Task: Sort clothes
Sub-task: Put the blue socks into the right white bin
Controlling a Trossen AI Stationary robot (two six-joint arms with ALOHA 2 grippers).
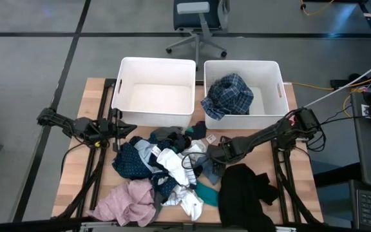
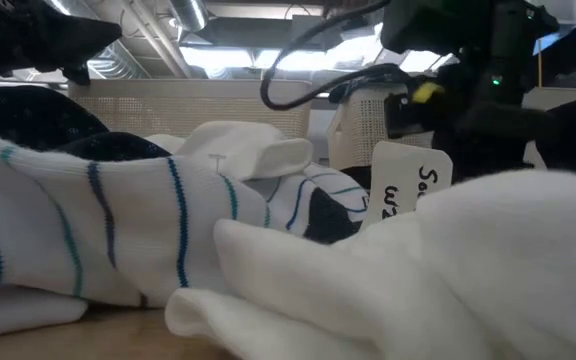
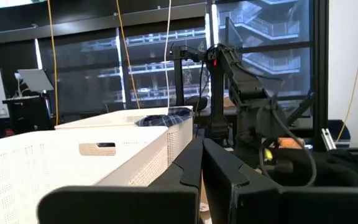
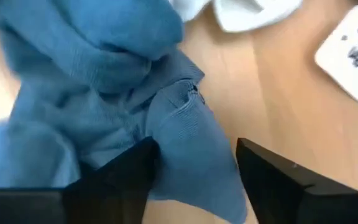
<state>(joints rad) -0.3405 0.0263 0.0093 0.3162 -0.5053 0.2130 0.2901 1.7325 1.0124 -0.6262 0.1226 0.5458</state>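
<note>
The right claw (image 1: 212,153) is lowered over the middle of the bench (image 1: 301,187), at the right side of the heap of clothes (image 1: 163,169). In the right wrist view its two dark fingers (image 4: 123,171) are seen spread apart, with a fold of a blue garment (image 4: 185,146) lying between them on the bare wood; whether the pads already touch the cloth cannot be told. A small white tag (image 4: 352,53) with handwriting is seen on the wood just beside it.

The left claw (image 1: 133,127) is held closed and empty above the left edge of the bench, beside the left tub (image 1: 154,67) and well apart from the heap.

The heap is spread across the middle and front of the bench: a pink garment (image 1: 129,203) near the front left corner, a black garment (image 1: 245,193) toward the front right, and navy, white and teal pieces in between. White cloth with teal stripes (image 2: 118,235) fills the low view.

Two white tubs are set side by side along the back edge. Nothing is seen in the left tub. A blue plaid garment (image 1: 229,95) is draped in the right tub (image 1: 277,84), over its left wall.
</note>
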